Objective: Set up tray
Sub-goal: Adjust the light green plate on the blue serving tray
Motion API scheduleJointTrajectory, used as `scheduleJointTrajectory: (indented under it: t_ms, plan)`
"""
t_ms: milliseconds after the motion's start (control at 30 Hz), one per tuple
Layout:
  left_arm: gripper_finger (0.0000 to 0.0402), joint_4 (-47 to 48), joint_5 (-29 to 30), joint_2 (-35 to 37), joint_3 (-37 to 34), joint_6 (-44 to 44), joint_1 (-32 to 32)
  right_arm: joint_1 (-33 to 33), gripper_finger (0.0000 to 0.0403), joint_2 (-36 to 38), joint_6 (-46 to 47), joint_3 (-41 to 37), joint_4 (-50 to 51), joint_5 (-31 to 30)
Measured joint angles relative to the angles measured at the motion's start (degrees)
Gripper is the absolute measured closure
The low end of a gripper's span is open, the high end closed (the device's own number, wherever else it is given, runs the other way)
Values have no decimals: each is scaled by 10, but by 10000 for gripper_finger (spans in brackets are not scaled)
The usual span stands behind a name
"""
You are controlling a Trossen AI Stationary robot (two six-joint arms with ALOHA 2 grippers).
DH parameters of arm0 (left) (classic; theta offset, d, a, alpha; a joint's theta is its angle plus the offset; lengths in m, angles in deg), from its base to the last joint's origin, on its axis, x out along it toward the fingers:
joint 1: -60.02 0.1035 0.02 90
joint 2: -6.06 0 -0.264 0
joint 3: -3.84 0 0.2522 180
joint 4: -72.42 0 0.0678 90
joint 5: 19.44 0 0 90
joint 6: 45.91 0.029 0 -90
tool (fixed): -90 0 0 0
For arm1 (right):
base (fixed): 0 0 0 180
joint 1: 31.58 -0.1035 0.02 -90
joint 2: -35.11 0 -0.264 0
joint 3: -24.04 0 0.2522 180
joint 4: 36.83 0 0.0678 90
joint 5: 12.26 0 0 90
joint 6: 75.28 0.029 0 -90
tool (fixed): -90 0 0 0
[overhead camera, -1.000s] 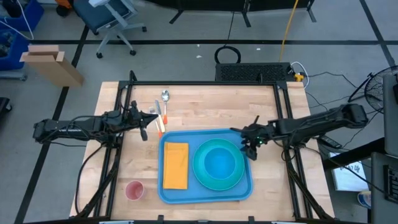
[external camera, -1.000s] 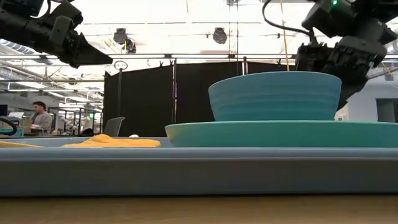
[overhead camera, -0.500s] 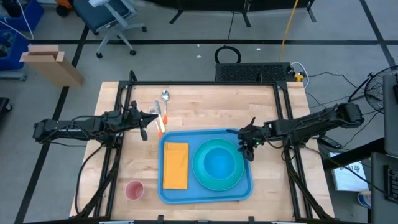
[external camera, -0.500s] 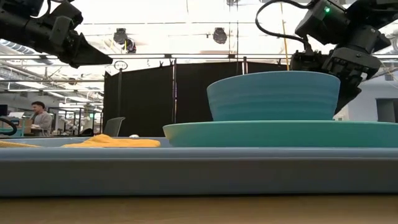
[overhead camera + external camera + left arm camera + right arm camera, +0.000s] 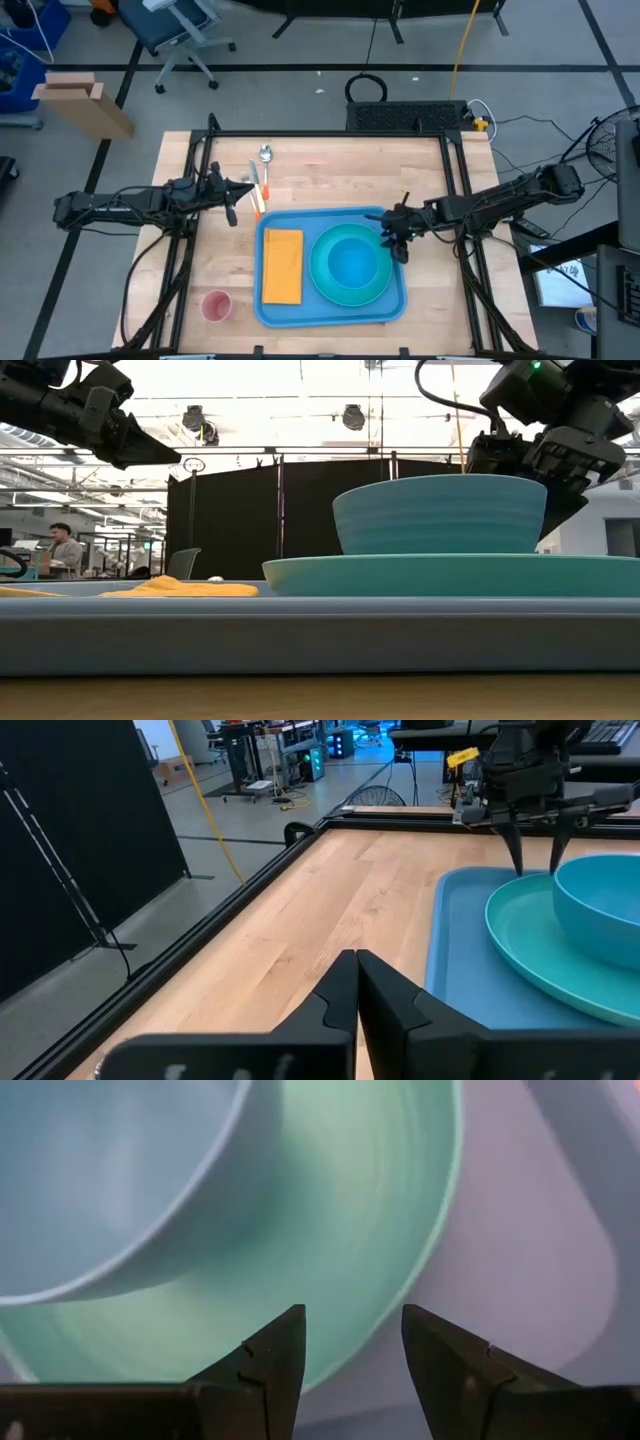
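The blue tray (image 5: 300, 218) lies on the wooden table's near half. On it lie a folded yellow napkin (image 5: 282, 265) and a teal plate (image 5: 322, 284), and a teal bowl (image 5: 352, 262) stands on the plate. My right gripper (image 5: 350, 1330) hovers open over the plate's right rim (image 5: 440, 1230), fingers slanting down. One finger is above the plate and the other above the tray floor, and neither touches. My left gripper (image 5: 355, 960) is shut and holds nothing. It hangs above the table's left side (image 5: 232, 208), clear of the tray.
A spoon (image 5: 265, 153) and orange-handled cutlery (image 5: 258, 192) lie on the wood past the tray's far left corner, close to my left gripper. A pink cup (image 5: 216, 305) stands near the front left. Bare wood lies beyond the tray's far edge.
My right arm has barely moved, its open gripper still over the plate's right rim.
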Motion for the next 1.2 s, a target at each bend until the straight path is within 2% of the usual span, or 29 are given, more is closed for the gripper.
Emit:
scheduleJointTrajectory:
  t_ms: [100, 300, 533, 700, 867, 1100, 1200]
  plan:
    - [382, 0, 0, 0, 0, 0, 0, -9, 246, -1, 2, 0, 5, -15]
    - [398, 0, 0, 0, 0, -1, 0, -11, 246, -30, 13, 0, -2, -16]
    - [377, 0, 0, 0, 0, 1, 0, -11, 246, -65, 24, 0, -4, -13]
    - [384, 0, 0, 0, 0, 10, 0, -11, 250, -69, 20, 0, -3, -12]
    - [398, 0, 0, 0, 0, 10, 0, -3, 286, -63, 22, 0, -2, -16]
    - [377, 0, 0, 0, 0, 8, 0, 16, 377, -63, 17, 0, 1, -10]
    - [381, 0, 0, 0, 0, 7, 0, 17, 395, -62, 11, 1, -5, -5]
